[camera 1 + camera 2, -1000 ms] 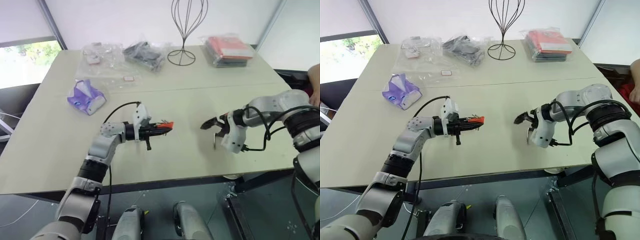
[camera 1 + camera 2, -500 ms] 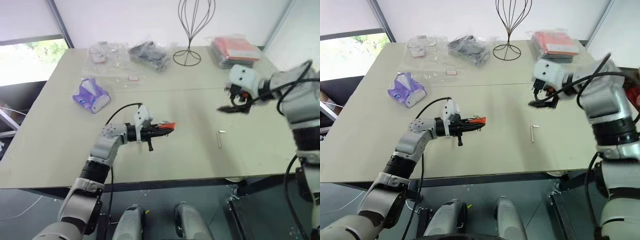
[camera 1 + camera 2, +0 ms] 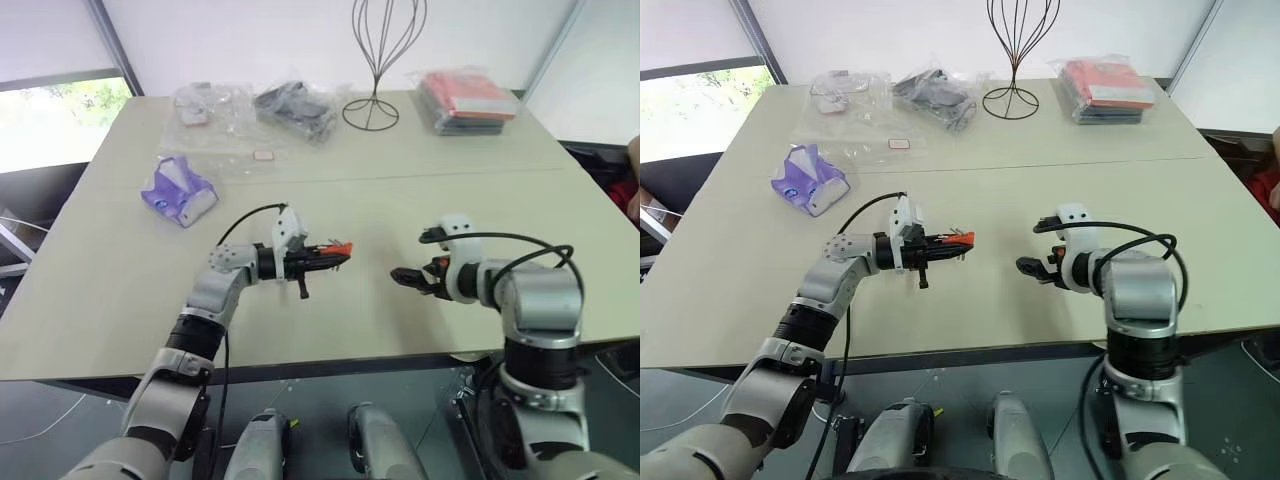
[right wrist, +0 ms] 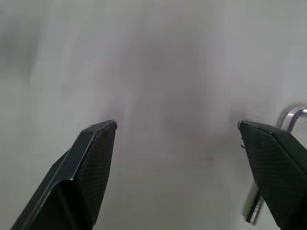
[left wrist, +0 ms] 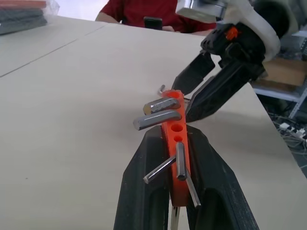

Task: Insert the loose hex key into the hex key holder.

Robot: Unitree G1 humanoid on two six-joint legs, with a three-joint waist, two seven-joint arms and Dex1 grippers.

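My left gripper point(image 3: 320, 257) points level to the right and is shut on the hex key holder point(image 3: 338, 249), an orange block with several silvery keys sticking out point(image 5: 175, 139). A short gap to its right, my right gripper point(image 3: 403, 279) hangs low over the table, open, with its tips toward the holder. In the right wrist view the fingers point(image 4: 91, 158) stand wide apart with bare table between them. The loose hex key point(image 4: 292, 116), a thin grey bent rod, lies on the table just beside one fingertip, partly hidden behind it.
A purple tissue pack point(image 3: 178, 193) lies at the left. Clear plastic bags point(image 3: 215, 110), a bag of dark items point(image 3: 295, 108), a wire stand point(image 3: 372, 100) and a red package point(image 3: 470, 98) line the far edge. A person in red point(image 5: 144, 12) sits beyond the right side.
My right arm lifted away, leaving the loose hex key on the table, then came back down low over it, turned toward the holder. The left gripper kept still with the holder.
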